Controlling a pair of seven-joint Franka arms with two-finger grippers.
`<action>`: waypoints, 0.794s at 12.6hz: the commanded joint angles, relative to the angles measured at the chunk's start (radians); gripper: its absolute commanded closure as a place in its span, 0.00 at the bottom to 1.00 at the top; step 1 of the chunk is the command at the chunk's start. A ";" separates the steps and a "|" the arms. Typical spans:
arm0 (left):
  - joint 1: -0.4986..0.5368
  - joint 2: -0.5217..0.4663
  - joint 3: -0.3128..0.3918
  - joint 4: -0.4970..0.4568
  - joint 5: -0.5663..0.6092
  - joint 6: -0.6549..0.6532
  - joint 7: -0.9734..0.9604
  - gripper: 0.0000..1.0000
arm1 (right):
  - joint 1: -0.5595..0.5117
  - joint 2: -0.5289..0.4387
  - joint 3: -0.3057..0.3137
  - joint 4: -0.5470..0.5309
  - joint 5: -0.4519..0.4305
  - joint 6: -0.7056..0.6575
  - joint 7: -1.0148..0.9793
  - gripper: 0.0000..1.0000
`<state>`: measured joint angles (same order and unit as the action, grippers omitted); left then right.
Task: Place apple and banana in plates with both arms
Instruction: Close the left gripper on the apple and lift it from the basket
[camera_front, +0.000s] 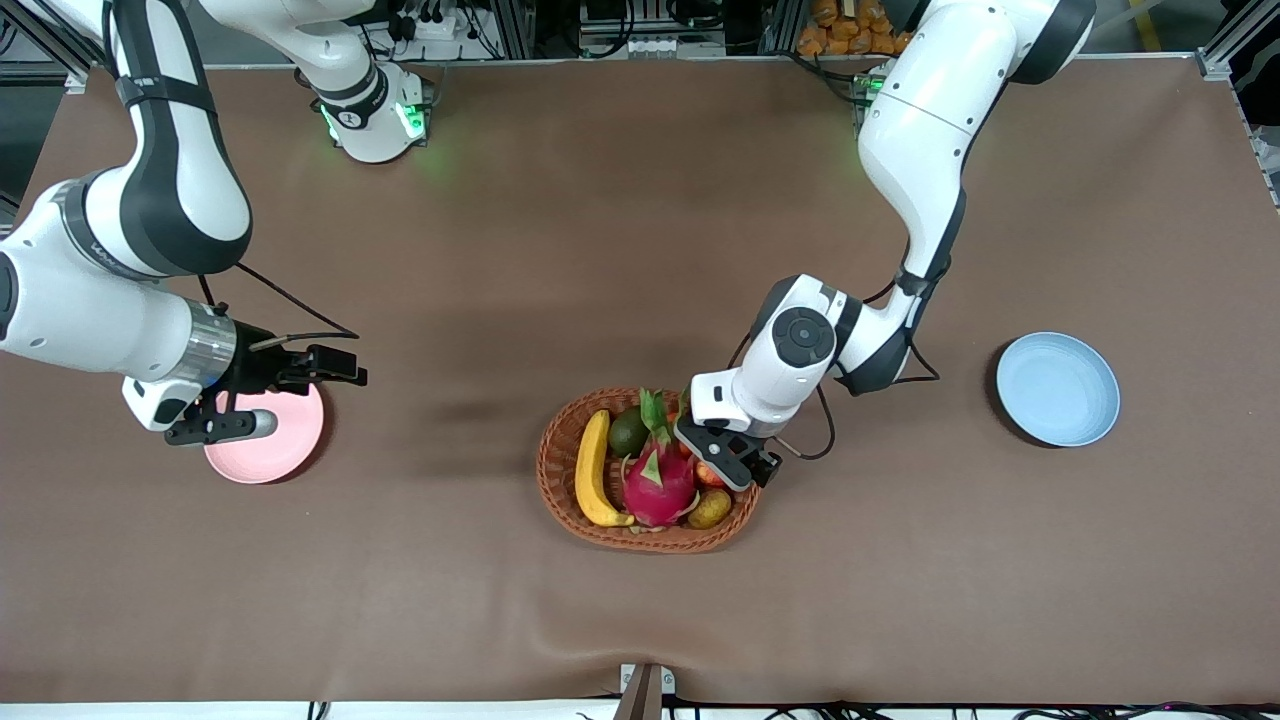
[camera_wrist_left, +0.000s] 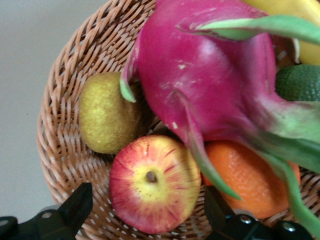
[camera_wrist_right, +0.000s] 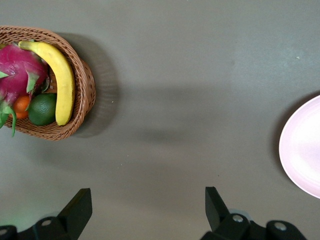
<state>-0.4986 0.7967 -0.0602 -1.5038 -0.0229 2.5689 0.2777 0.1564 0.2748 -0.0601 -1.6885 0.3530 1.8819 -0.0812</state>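
The apple (camera_wrist_left: 154, 182), red with a yellow top, lies in the wicker basket (camera_front: 560, 455). My left gripper (camera_wrist_left: 149, 220) is down over it, open, with one black finger on each side and a small gap to both. In the front view the left gripper (camera_front: 727, 457) covers most of the apple (camera_front: 708, 474). The yellow banana (camera_front: 592, 470) lies along the basket's rim toward the right arm's end. My right gripper (camera_front: 245, 420) waits open over the pink plate (camera_front: 290, 450), nothing between its fingers. The blue plate (camera_front: 1057, 388) sits toward the left arm's end.
Beside the apple in the basket are a large pink dragon fruit (camera_wrist_left: 200, 85), a brownish-green kiwi (camera_wrist_left: 107, 120), an orange piece (camera_wrist_left: 250, 175) and a dark green avocado (camera_wrist_left: 300, 82). The dragon fruit's green leaves (camera_wrist_left: 210, 170) hang over the apple's side. A brown cloth (camera_front: 640, 250) covers the table.
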 joint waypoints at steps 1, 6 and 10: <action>0.000 0.010 -0.001 -0.006 -0.014 0.024 0.028 0.04 | 0.009 0.006 -0.004 0.009 0.020 0.000 -0.008 0.00; 0.003 -0.005 -0.001 -0.004 -0.011 0.025 0.029 0.52 | 0.015 0.004 -0.004 0.010 0.020 0.006 -0.006 0.00; 0.009 -0.074 -0.001 -0.006 -0.014 -0.042 0.023 0.62 | 0.096 0.004 -0.006 0.009 0.014 0.104 -0.009 0.00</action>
<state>-0.4953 0.7855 -0.0618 -1.4971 -0.0229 2.5709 0.2809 0.2022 0.2749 -0.0575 -1.6881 0.3534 1.9433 -0.0839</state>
